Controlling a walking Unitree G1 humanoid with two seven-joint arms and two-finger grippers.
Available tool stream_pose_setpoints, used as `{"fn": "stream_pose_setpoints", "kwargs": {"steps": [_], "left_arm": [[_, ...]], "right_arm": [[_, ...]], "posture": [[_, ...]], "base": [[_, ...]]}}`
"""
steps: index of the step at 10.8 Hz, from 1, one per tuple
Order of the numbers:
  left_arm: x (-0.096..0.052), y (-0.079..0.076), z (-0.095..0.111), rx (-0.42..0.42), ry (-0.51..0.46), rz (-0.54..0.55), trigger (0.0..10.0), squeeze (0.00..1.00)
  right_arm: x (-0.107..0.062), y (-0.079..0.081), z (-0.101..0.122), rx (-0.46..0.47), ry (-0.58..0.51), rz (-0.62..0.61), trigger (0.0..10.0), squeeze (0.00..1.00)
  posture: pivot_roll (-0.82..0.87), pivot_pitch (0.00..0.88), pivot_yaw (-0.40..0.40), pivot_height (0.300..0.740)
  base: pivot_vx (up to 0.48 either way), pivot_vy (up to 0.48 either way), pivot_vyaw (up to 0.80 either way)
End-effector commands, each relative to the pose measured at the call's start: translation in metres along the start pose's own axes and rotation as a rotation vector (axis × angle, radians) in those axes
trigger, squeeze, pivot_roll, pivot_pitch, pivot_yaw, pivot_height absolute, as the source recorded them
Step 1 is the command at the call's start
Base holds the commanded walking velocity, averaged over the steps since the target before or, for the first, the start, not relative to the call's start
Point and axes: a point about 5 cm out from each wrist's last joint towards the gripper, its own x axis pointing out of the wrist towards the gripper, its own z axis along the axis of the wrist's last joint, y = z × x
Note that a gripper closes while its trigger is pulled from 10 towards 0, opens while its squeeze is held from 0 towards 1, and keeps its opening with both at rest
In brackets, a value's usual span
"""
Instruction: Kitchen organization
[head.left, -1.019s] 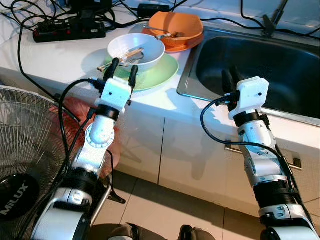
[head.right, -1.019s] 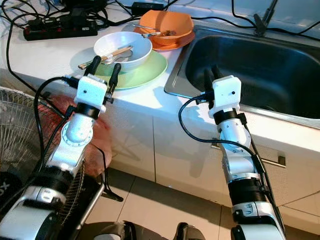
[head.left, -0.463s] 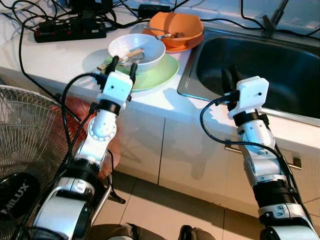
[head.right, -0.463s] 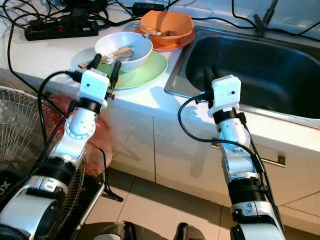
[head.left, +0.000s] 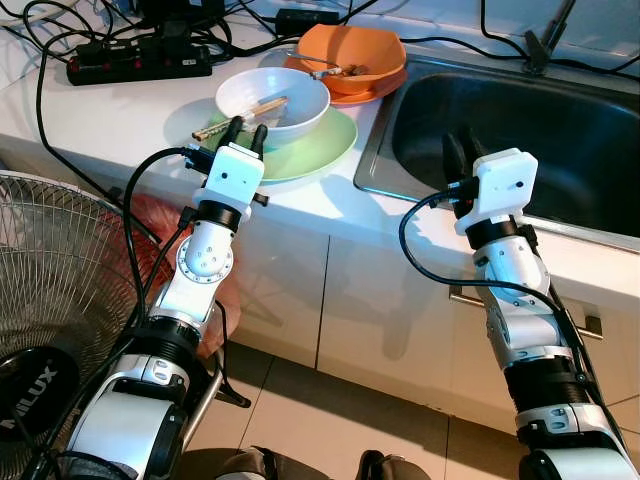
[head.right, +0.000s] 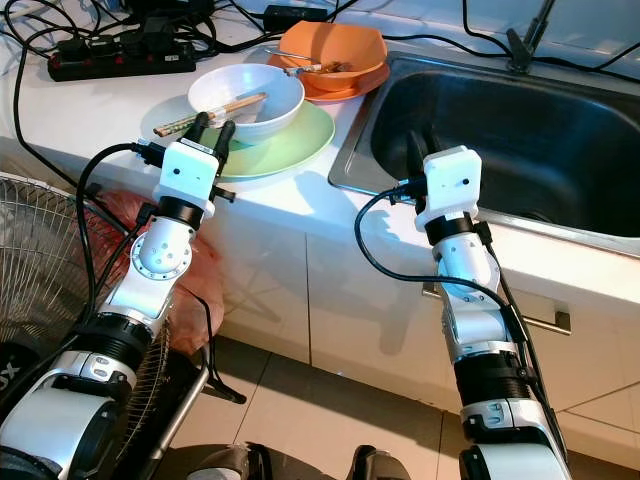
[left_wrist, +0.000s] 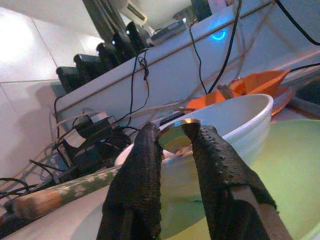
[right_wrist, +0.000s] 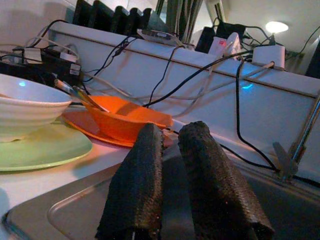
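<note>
A white bowl (head.left: 300, 95) with wooden chopsticks (head.left: 262, 107) across it stands on a green plate (head.left: 325, 145) on the counter. My left gripper (head.left: 248, 128) reaches to the bowl's near rim. In the left wrist view its fingertips (left_wrist: 150, 137) pinch a shiny metal spoon handle (left_wrist: 176, 136) that sticks out of the bowl (left_wrist: 235, 115). Behind it, an orange bowl (head.left: 350, 45) with cutlery sits on an orange plate (head.left: 375, 88). My right gripper (head.left: 458, 147) hovers over the sink's front edge (head.left: 400, 190), shut on nothing.
The steel sink (head.left: 520, 120) takes up the right half of the counter. A black power strip (head.left: 140, 62) and several cables lie at the back left. A standing fan (head.left: 50, 300) and a red bag (head.left: 160, 215) are on the floor to the left, below the counter.
My left gripper has moved forward to the white bowl's rim and its fingers have narrowed onto the metal handle. The right arm has stayed put.
</note>
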Motion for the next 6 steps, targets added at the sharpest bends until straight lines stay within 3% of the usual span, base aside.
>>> {"fn": "stream_pose_setpoints", "kwargs": {"steps": [1,5,6], "left_arm": [[0.004,0.002,0.005,0.012,-0.026,0.008,0.0,0.00],[0.011,-0.003,0.024,-0.037,-0.122,-0.009,0.0,0.00],[0.014,-0.004,0.029,-0.068,-0.138,-0.011,6.7,0.00]], "right_arm": [[0.001,0.000,0.000,-0.002,-0.005,0.000,10.0,0.00],[0.001,0.004,0.001,-0.008,-0.010,0.010,10.0,0.00],[0.001,0.005,0.001,-0.008,-0.010,0.012,10.0,0.00]], "posture": [[0.01,0.104,-0.013,0.740],[0.02,0.110,-0.015,0.740],[0.02,0.110,-0.015,0.740]], "base": [[0.000,0.000,0.00],[0.000,0.000,0.00],[0.000,0.000,0.00]]}}
